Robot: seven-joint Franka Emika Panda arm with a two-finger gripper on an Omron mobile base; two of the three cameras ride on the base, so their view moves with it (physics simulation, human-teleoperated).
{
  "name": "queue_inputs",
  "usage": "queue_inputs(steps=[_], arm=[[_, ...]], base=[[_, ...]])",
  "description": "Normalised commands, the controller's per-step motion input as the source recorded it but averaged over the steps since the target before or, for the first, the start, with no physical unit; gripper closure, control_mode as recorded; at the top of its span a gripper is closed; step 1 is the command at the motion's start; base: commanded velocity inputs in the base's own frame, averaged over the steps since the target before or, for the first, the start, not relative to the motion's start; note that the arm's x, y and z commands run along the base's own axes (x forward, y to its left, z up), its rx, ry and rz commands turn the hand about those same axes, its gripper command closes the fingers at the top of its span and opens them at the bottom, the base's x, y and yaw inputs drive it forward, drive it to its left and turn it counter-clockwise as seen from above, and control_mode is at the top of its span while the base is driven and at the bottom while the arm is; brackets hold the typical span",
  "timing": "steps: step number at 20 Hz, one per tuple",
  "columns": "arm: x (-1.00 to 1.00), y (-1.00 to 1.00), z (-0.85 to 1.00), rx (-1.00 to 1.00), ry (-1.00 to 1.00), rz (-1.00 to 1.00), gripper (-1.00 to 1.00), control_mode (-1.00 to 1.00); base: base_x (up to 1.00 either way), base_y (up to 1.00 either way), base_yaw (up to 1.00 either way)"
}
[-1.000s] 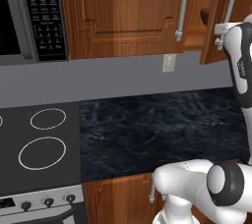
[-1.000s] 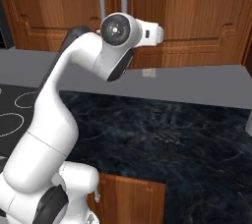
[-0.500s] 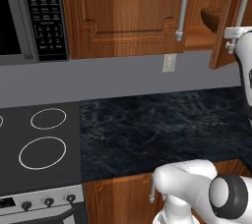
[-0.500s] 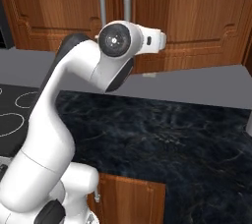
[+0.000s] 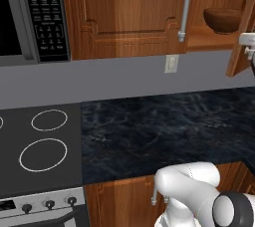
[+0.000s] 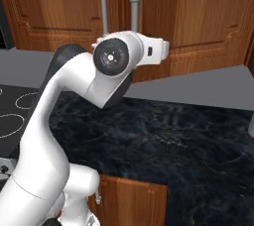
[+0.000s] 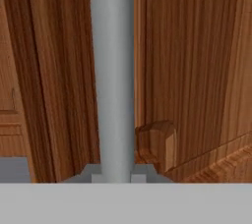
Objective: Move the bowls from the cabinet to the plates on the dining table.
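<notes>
Hand view — tool clenched on the cabinet's upright silver handle.

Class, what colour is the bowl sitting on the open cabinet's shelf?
Dark brown, with a wood-like sheen: the bowl shows best in the left base view.

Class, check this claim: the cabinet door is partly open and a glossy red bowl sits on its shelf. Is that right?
Not quite. The left base view shows the cabinet door partly open, but the bowl on its shelf is dark brown, not glossy red.
</notes>
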Motion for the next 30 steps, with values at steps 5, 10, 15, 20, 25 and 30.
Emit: queue_inputs(steps=[5,10,15,20,25,30], arm=[[-0.62,-0.3,0.02,0.0,-0.02,0.0,1.0,-1.0],[-0.61,-0.35,0.01,0.0,-0.01,0.01,1.0,-1.0],[-0.6,-0.35,0.0,0.0,-0.01,0.0,1.0,-1.0],[-0.5,-0.13,0.0,-0.01,-0.02,-0.03,-1.0,-1.0],[-0.39,0.02,0.0,0.0,-0.06,-0.11,-1.0,-1.0],[-0.31,0.42,0.06,-0.05,-0.13,-0.03,-1.0,-1.0]], base=[[0.0,0.0,0.0],[0.0,0.0,0.0],[0.0,0.0,0.0],[0.0,0.0,0.0],[0.0,0.0,0.0],[0.0,0.0,0.0]])
